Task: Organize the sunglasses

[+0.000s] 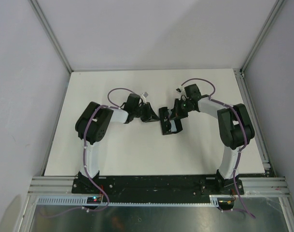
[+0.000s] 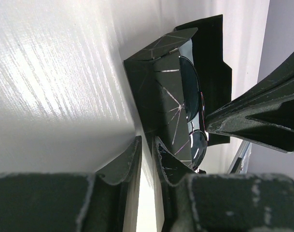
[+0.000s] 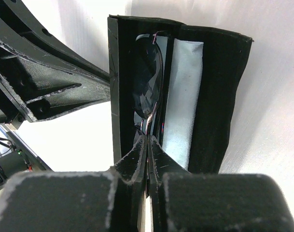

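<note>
The black case [image 3: 219, 96] lies open at the table's middle [image 1: 167, 126]. The sunglasses [image 3: 147, 82] lie on edge inside it along the left wall, and a light blue cloth [image 3: 183, 96] lies beside them. My right gripper [image 3: 148, 140] is shut on the thin frame at the middle of the sunglasses. My left gripper [image 2: 147, 142] is nearly shut and holds nothing. Its tips rest against the case's outer wall [image 2: 156, 92]. In the left wrist view a dark lens [image 2: 190, 77] shows over that wall. From above, the left gripper [image 1: 147, 116] and right gripper [image 1: 175, 115] flank the case.
The white table [image 1: 113, 150] is boxed in by pale walls with aluminium posts at the back corners [image 1: 241, 73]. The right arm's fingers [image 2: 253, 116] reach in over the open case. The left arm's fingers [image 3: 64, 92] press in from the other side.
</note>
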Controlling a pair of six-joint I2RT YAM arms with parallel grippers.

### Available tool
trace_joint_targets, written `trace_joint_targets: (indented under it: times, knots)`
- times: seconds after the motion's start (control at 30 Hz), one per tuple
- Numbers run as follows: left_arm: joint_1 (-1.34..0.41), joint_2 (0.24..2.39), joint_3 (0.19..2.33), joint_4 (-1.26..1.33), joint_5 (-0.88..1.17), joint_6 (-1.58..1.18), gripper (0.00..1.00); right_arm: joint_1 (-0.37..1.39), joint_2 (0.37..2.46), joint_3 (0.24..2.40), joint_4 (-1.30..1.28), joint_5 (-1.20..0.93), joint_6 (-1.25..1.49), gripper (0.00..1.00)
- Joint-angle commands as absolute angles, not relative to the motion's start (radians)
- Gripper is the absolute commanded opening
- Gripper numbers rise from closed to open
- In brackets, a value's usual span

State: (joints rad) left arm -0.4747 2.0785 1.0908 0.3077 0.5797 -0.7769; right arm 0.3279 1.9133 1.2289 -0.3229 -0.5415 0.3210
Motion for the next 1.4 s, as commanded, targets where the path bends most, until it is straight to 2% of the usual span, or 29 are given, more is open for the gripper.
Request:
trace_joint_targets:
  times: [0.0, 0.13, 0.6, 0.73, 0.93, 1.03, 1.2, 1.37]
  knots:
    - [-0.485, 2.097, 1.114, 0.308, 0.583, -0.751, 0.20, 0.362, 1.933, 1.248, -0.301, -0.556, 0.322, 0.07]
    - [-0.485, 2.093, 1.112, 0.308, 0.581, -0.750, 0.20, 0.345, 1.898, 1.249, -0.298, -0.551, 0.330, 0.17]
    - [-0.480, 2.076, 1.108, 0.307, 0.574, -0.747, 0.20, 0.279, 1.766, 1.264, -0.370, -0.530, 0.309, 0.34]
    - [-0.468, 2.056, 1.101, 0.307, 0.574, -0.744, 0.20, 0.242, 1.741, 1.264, -0.414, -0.493, 0.287, 0.35]
    - [-0.462, 2.049, 1.104, 0.299, 0.575, -0.739, 0.20, 0.185, 1.745, 1.230, -0.438, -0.319, 0.301, 0.34]
    - [-0.462, 2.050, 1.103, 0.298, 0.574, -0.739, 0.20, 0.180, 1.772, 1.187, -0.406, -0.238, 0.313, 0.29]
    - [-0.463, 2.051, 1.104, 0.298, 0.572, -0.739, 0.20, 0.200, 1.839, 1.144, -0.347, -0.264, 0.326, 0.22]
    - [-0.472, 2.054, 1.107, 0.298, 0.571, -0.742, 0.20, 0.259, 1.877, 1.141, -0.300, -0.314, 0.346, 0.18]
